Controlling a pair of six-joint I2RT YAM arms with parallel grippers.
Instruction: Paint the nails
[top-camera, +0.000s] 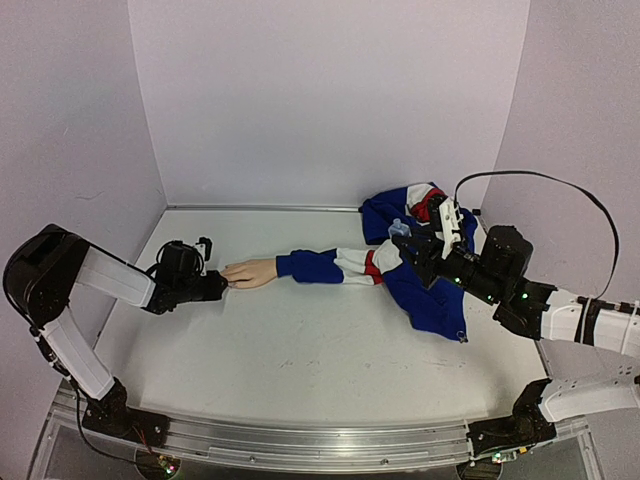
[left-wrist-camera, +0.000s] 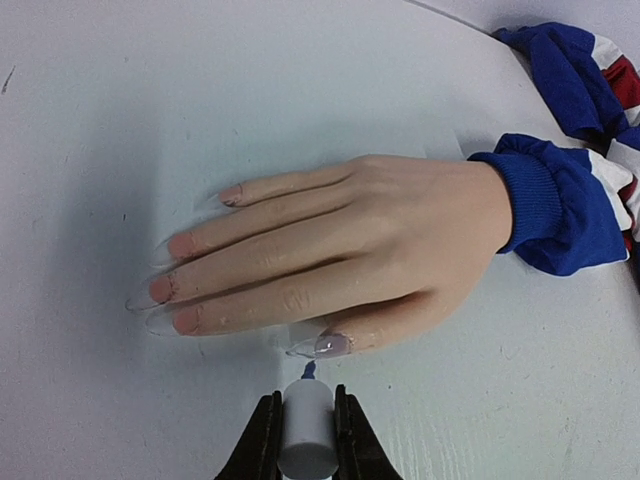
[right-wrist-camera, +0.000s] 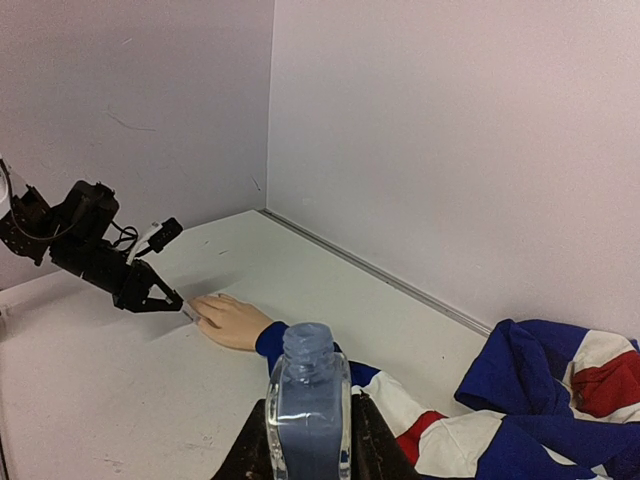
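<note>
Clamping, left gripper: your jaws are closed tight on a smooth white cylindrical cap. Its short dark-blue brush tip sits at the thumb nail's edge; contact unclear.
Right gripper: closed on a flat-sided clear bottle, held upright, neck open and threaded, bluish liquid inside.
Nails: long, pointed, glossy and clear, on the fingertips just ahead of your left gripper.
Mannequin hand: pale matte flesh tone, lying palm down on the white table.
Cuff: ribbed blue knit.
Jacket: crumpled blue, white and red cloth.
</note>
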